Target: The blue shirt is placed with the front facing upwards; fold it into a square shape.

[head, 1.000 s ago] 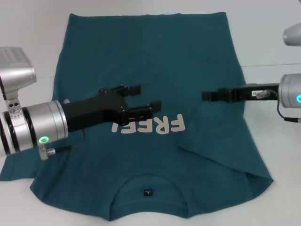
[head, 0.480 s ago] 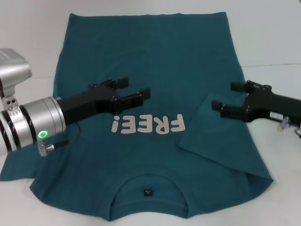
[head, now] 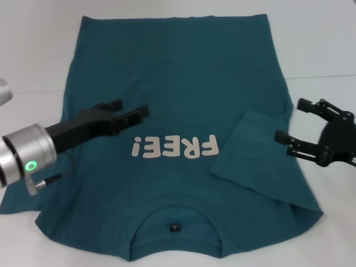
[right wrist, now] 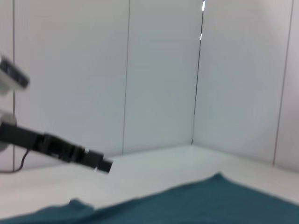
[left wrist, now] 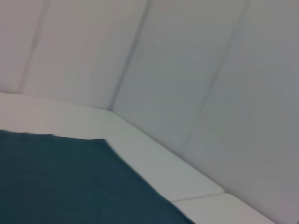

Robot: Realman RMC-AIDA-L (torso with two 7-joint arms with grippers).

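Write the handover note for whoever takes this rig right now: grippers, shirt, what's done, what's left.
Left gripper: open, empty, above the blue shirt on its left side, beside the FREE! print.
Right gripper: open, empty, at the shirt's right edge, by the folded sleeve.
Shirt: flat on the white table, front up, collar toward the robot.
Done: right sleeve folded inward onto the chest.
Left: left sleeve still spread out; fold it in, then fold the body into a square.

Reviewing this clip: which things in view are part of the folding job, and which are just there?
Part of the job:
- blue shirt, right sleeve already folded in
- left gripper, open, above the shirt
- right gripper, open, at the shirt's right edge

Just there:
- white table
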